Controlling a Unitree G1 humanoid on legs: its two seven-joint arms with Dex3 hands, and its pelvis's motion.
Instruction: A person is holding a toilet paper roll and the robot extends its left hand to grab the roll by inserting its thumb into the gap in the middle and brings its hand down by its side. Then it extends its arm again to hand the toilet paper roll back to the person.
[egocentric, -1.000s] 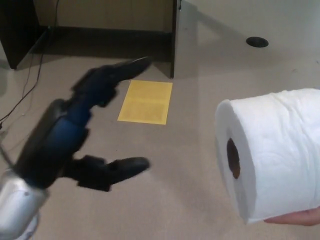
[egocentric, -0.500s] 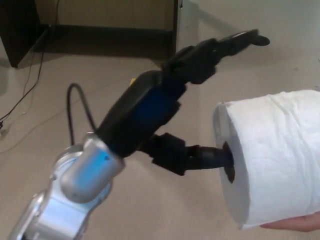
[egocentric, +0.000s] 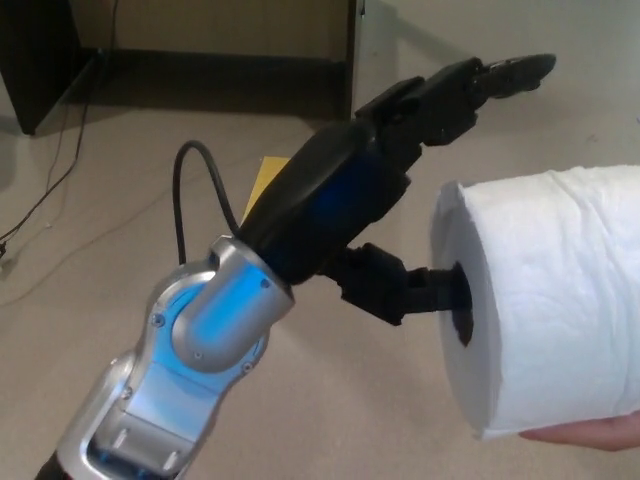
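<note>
A white toilet paper roll (egocentric: 560, 300) fills the right side of the head view, its dark core facing left. A person's hand (egocentric: 590, 432) supports it from below at the bottom right edge. My left hand (egocentric: 400, 190) reaches in from the lower left. Its thumb (egocentric: 425, 288) is pushed into the core of the roll. The two fingers (egocentric: 480, 85) stretch out above the roll, apart from its top surface. The hand is open, not closed on the paper. My right hand does not show.
A yellow sheet (egocentric: 262, 180) lies on the beige floor, mostly hidden behind my left hand. Dark furniture with a vertical panel (egocentric: 350, 60) stands at the back. A cable (egocentric: 60, 150) runs along the floor at the left. A round dark floor spot is hidden by the fingers.
My left arm has swung up and right from the lower left to the roll. The thumb entered the core half a second ago and now sits slightly deeper. The roll sits a little higher.
</note>
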